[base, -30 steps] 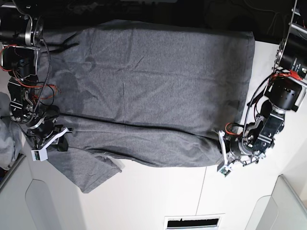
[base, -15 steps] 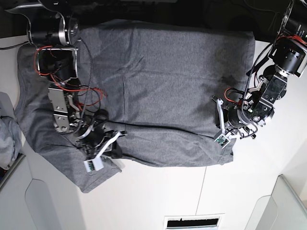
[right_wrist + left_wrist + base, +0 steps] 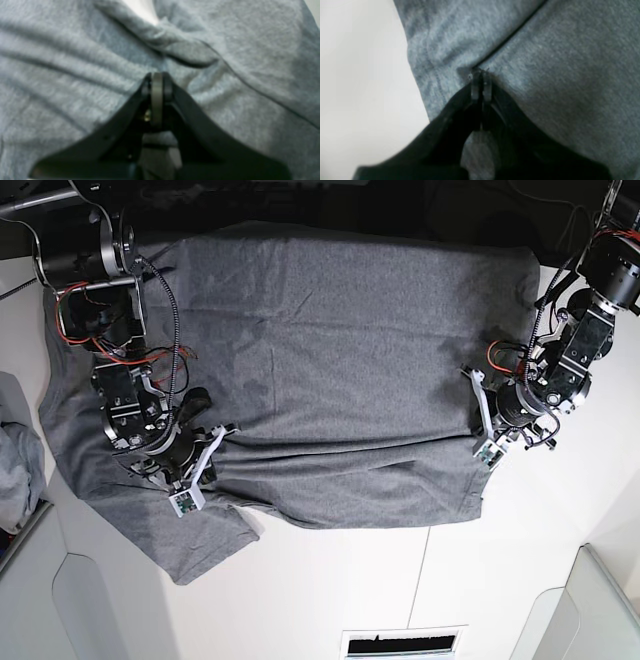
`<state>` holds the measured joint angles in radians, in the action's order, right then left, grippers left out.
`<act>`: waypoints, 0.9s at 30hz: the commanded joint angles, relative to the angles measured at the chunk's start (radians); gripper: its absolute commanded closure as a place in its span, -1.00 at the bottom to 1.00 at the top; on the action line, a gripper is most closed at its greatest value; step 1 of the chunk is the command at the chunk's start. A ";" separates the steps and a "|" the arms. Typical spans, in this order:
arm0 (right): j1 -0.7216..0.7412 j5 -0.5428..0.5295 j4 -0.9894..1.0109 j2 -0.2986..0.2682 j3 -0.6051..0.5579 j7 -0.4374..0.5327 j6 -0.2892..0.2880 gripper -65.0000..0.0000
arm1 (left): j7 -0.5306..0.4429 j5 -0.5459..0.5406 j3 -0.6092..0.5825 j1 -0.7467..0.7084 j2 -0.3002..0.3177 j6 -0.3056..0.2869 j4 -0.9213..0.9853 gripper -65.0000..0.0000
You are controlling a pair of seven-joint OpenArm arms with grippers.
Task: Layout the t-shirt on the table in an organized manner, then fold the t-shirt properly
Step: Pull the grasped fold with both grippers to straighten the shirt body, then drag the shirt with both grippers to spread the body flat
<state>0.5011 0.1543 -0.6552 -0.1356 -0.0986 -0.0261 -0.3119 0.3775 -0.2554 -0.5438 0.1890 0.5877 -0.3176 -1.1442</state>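
The dark-grey t-shirt (image 3: 330,350) lies spread across the white table (image 3: 330,590), with a long crease running between my two grippers. On the base view's left, my right gripper (image 3: 212,455) is over the shirt's sleeve side. Its wrist view shows the jaws shut (image 3: 157,77) and empty, over wrinkled t-shirt (image 3: 75,62) cloth. Over the shirt's hem end on that view's right, my left gripper (image 3: 474,420) is also shut (image 3: 480,75). It holds nothing, its tips by a fold of the t-shirt (image 3: 557,62) beside bare table (image 3: 357,75).
A paler grey cloth bundle (image 3: 15,470) lies at the left edge. Light grey bins stand at the lower left (image 3: 60,600) and lower right (image 3: 600,600) corners. A thin dark seam (image 3: 425,580) crosses the table below the shirt.
My left gripper has travelled from the shirt's lower edge up onto its body, and my right gripper rightward from the shirt's left side, both staying shut. The crease between them has shifted upward.
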 commanded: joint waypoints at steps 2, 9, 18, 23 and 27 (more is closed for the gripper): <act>0.022 0.010 -0.005 -0.021 0.000 -0.017 0.052 1.00 | 0.058 0.012 0.006 0.004 0.017 -0.002 -0.013 1.00; 0.023 0.010 -0.010 -0.033 0.000 0.037 0.076 1.00 | 0.076 0.011 0.008 0.008 0.017 -0.008 -0.015 1.00; 0.016 -0.076 -0.117 -0.033 0.055 0.051 0.076 1.00 | 0.076 -0.034 0.064 0.008 0.056 -0.007 -0.145 1.00; -0.037 -0.220 -0.285 -0.033 0.160 -0.058 0.075 1.00 | -0.010 -0.042 0.164 0.036 0.054 0.048 -0.291 1.00; -0.134 -0.290 -0.425 -0.033 0.237 -0.167 0.038 1.00 | -0.027 -0.048 0.166 0.116 -0.008 0.042 -0.217 1.00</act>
<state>0.3477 -0.1276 -1.0664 -0.1658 0.1383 -0.2150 -0.2642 0.3580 -0.2958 -0.3809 0.2916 0.5682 -0.2764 -1.3506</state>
